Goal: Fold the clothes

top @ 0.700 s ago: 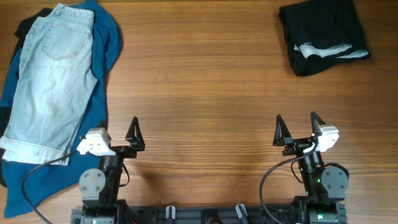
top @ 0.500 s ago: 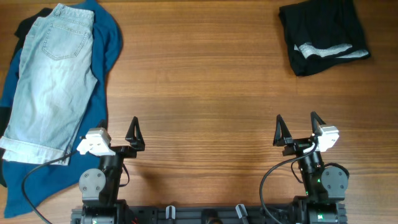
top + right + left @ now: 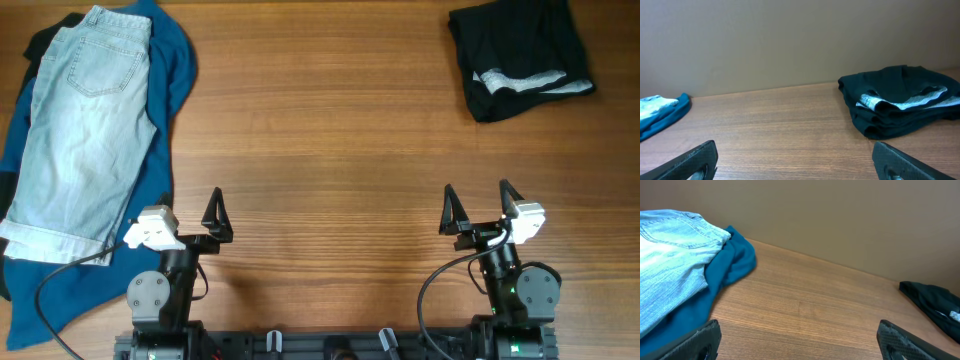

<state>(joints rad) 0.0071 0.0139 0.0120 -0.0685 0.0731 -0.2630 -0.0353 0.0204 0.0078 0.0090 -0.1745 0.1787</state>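
At far-left corner of tabletop (image 3: 330, 130): pale denim shorts (image 3: 85, 125), spread flat atop dark blue shirt (image 3: 175, 70), waistband toward far edge. By near edge, left of middle: left tool (image 3: 188, 206), spread wide, empty. Further right along near edge: right tool (image 3: 478, 195), likewise spread, holding nothing. In far-right corner: black garment (image 3: 515, 45), bunched.

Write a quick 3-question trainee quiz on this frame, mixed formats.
1. True or false: the denim shorts lie on top of the blue shirt.
2. The black garment lies: A) under the shorts; B) at the far right, apart from the other clothes; C) in a gripper.
3. Fill in: the left gripper and right gripper are both ___, holding nothing.
Key: 1 true; 2 B; 3 open.
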